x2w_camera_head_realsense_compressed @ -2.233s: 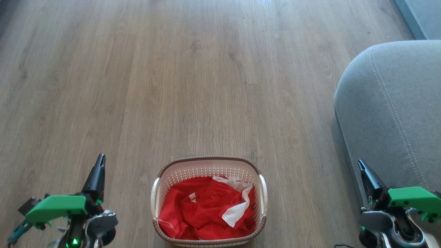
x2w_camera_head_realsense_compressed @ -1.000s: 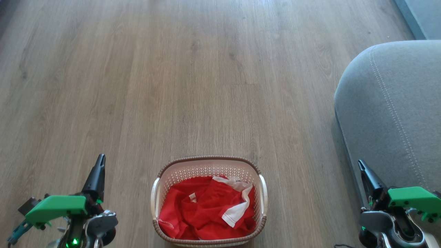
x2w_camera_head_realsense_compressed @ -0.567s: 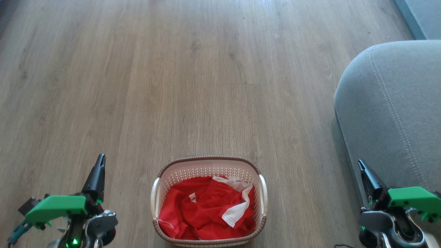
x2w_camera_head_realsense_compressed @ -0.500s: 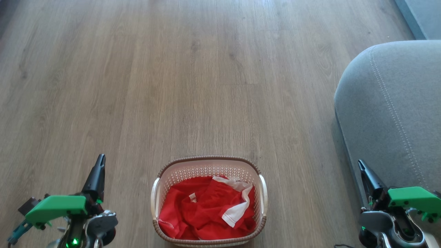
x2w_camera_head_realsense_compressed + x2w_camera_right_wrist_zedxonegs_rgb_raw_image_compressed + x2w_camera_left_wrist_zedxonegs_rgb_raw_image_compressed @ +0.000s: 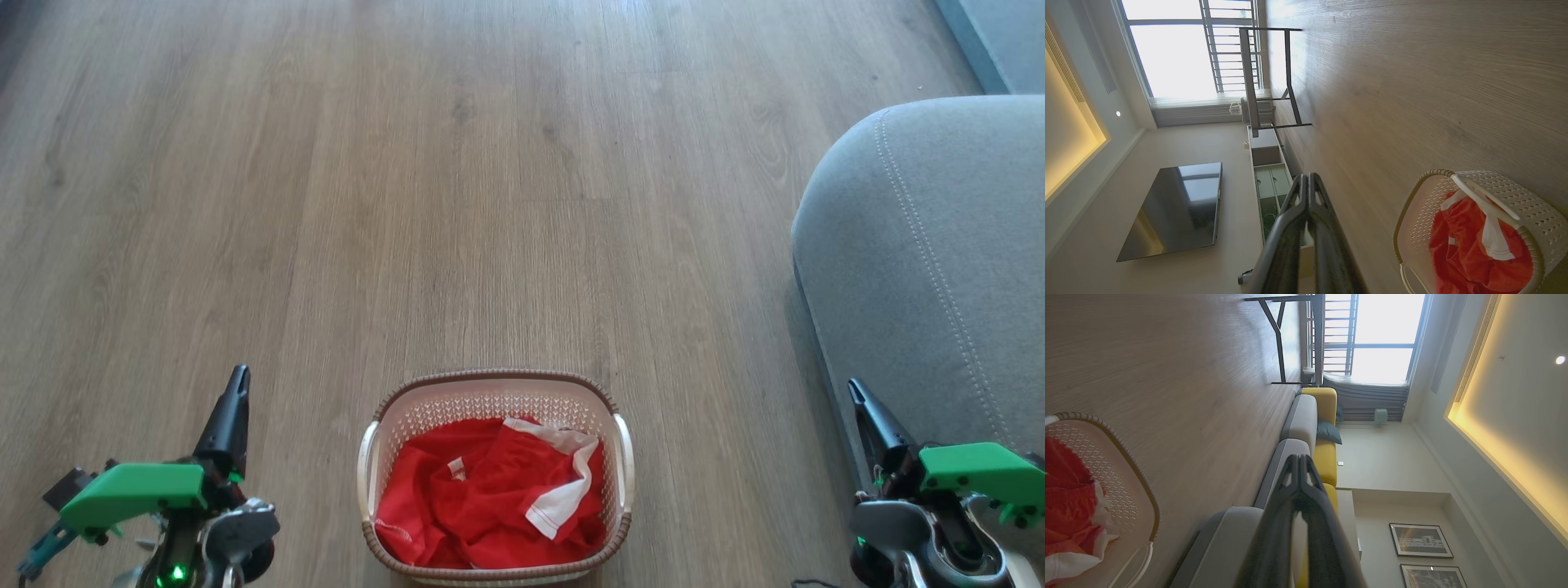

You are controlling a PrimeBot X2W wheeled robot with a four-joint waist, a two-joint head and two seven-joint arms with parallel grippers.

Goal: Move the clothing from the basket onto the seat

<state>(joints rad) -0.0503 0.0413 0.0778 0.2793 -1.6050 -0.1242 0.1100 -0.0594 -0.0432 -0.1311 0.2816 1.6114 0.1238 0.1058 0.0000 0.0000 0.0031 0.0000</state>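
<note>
The cream basket (image 5: 494,392) with a brown rim sits on the wood floor at the bottom middle of the head view. Crumpled red clothing (image 5: 482,498) with white trim lies inside it. The grey seat (image 5: 931,261) rises at the right. My left gripper (image 5: 238,377) is shut and empty, left of the basket. My right gripper (image 5: 854,388) is shut and empty, right of the basket, against the seat's front. The basket (image 5: 1106,441) and clothing (image 5: 1065,506) show at the left of the left wrist view behind my shut left gripper (image 5: 1299,458). The right wrist view has the basket (image 5: 1527,196), clothing (image 5: 1461,249) and my shut right gripper (image 5: 1306,176).
Bare wood floor (image 5: 457,180) stretches ahead of the basket. In the wrist views a sofa run with yellow backs (image 5: 1327,412), a dark-framed table (image 5: 1267,77), a low cabinet (image 5: 1267,171) and a wall screen (image 5: 1175,208) stand further off.
</note>
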